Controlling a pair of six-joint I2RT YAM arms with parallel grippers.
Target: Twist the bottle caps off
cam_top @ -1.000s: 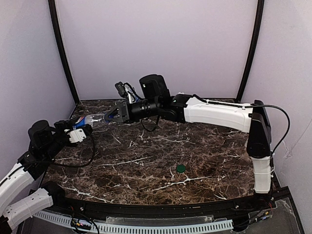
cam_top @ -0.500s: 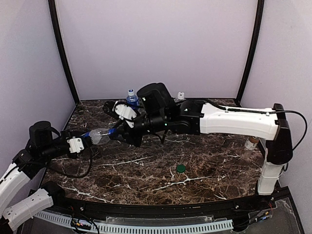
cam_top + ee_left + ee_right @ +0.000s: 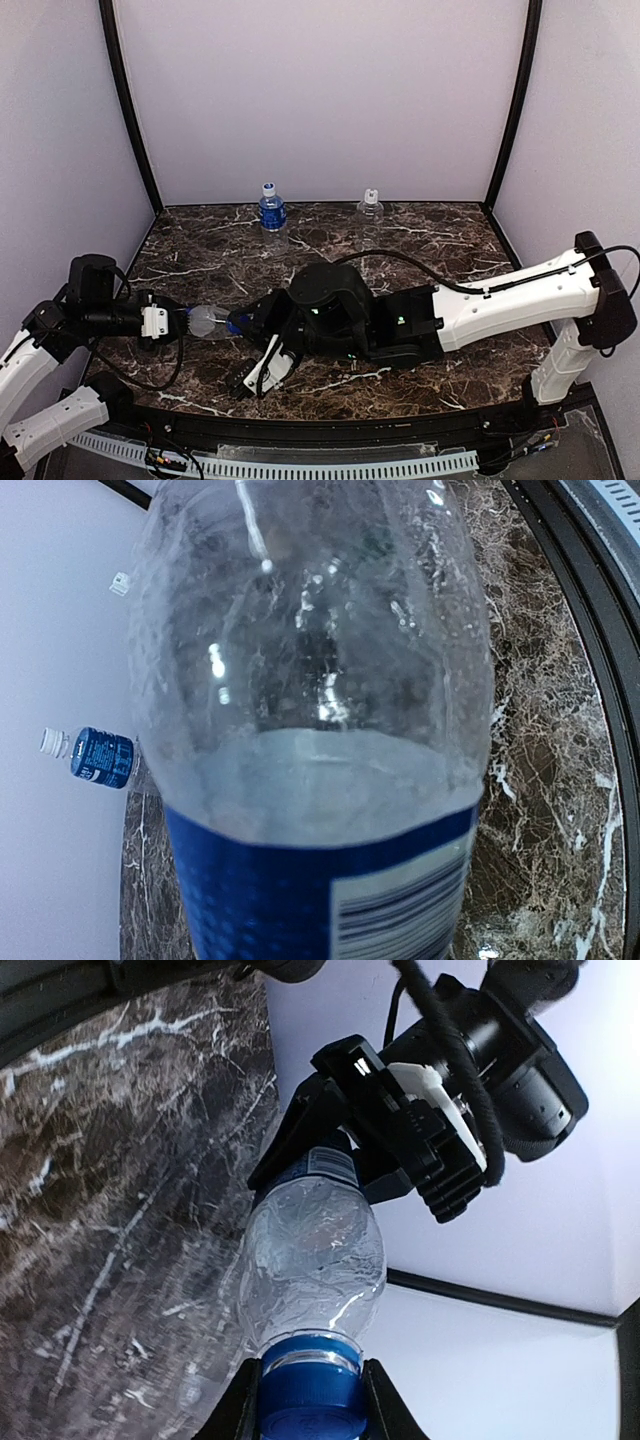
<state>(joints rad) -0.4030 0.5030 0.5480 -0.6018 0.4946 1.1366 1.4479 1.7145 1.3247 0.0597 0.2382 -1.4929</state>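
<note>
A clear bottle with a blue label (image 3: 205, 321) is held lying level above the table's near left. My left gripper (image 3: 176, 322) is shut on its labelled body, which fills the left wrist view (image 3: 310, 730). My right gripper (image 3: 238, 325) is shut on its blue cap (image 3: 306, 1401), one finger on each side. The right wrist view shows the bottle (image 3: 312, 1250) running up to the left gripper (image 3: 335, 1165). A second blue-labelled bottle (image 3: 270, 208) and a plain clear bottle (image 3: 371, 206) stand at the back. The brown bottle is hidden.
My right arm (image 3: 480, 310) stretches low across the near half of the marble table (image 3: 200, 260). The black front rail (image 3: 330, 435) runs just below it. The second blue-labelled bottle also shows in the left wrist view (image 3: 95, 757).
Both grippers moved toward the near edge with the bottle between them. The right arm swung forward and low, uncovering the two back bottles and covering the green cap and the brown bottle.
</note>
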